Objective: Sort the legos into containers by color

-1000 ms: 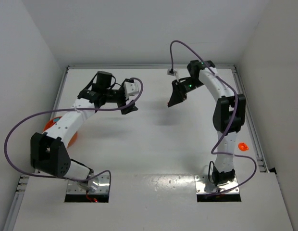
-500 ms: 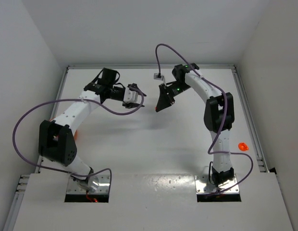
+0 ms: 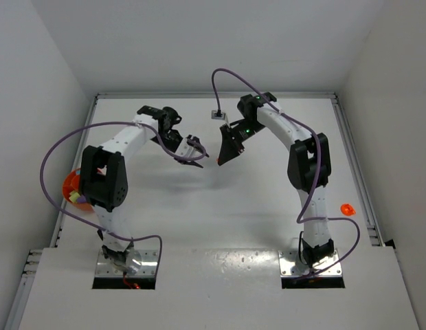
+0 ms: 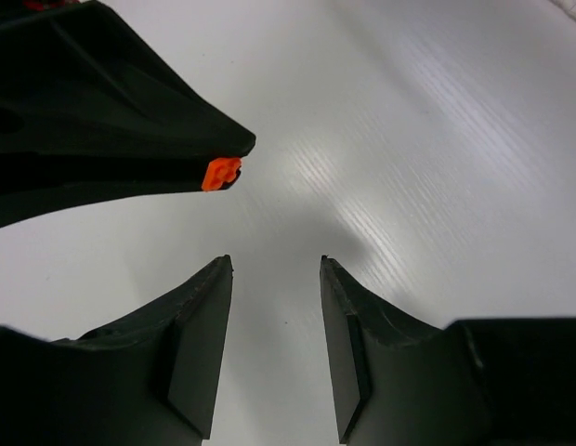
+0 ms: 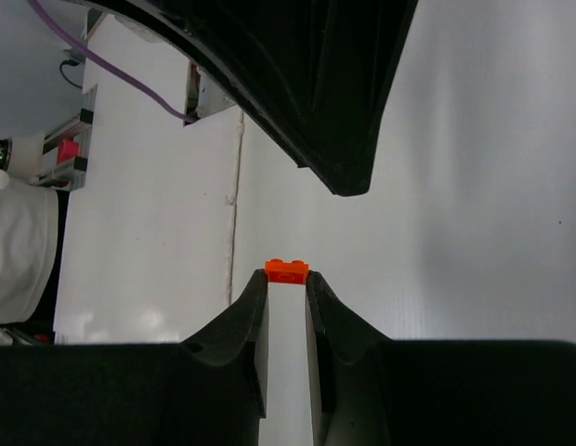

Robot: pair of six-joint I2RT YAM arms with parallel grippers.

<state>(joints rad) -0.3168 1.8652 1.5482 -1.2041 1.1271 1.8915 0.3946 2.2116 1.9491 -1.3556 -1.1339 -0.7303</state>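
The white table (image 3: 220, 213) fills the top view. The left arm (image 3: 124, 141) climbs from its base at 7 o'clock and the right arm (image 3: 278, 124) from 5 o'clock. Both fold in so that their tools meet just above the centre.

At 8 o'clock the orange bowl (image 3: 67, 184) sits by the table's edge, much of it hidden behind the left arm. Its compartments cannot be made out — only a speck of lime green and purple legos (image 3: 77, 199) shows inside.

The left gripper (image 4: 277, 263) stands part-way open. Bare table shows through the gap, nothing is held, and the roots of its fingers are cut off by the frame.

The right gripper (image 5: 286, 281) is all but closed, pinching an orange lego (image 5: 286, 270) at its very tips, studs outward. From the left wrist that brick (image 4: 220, 173) sits at 10 o'clock, just beyond the left fingertips and not touching them. From above it is too small to pick out.

A second orange piece (image 3: 347, 208) lies on the table at 4 o'clock, well apart from both tools — its shape is too small to tell.
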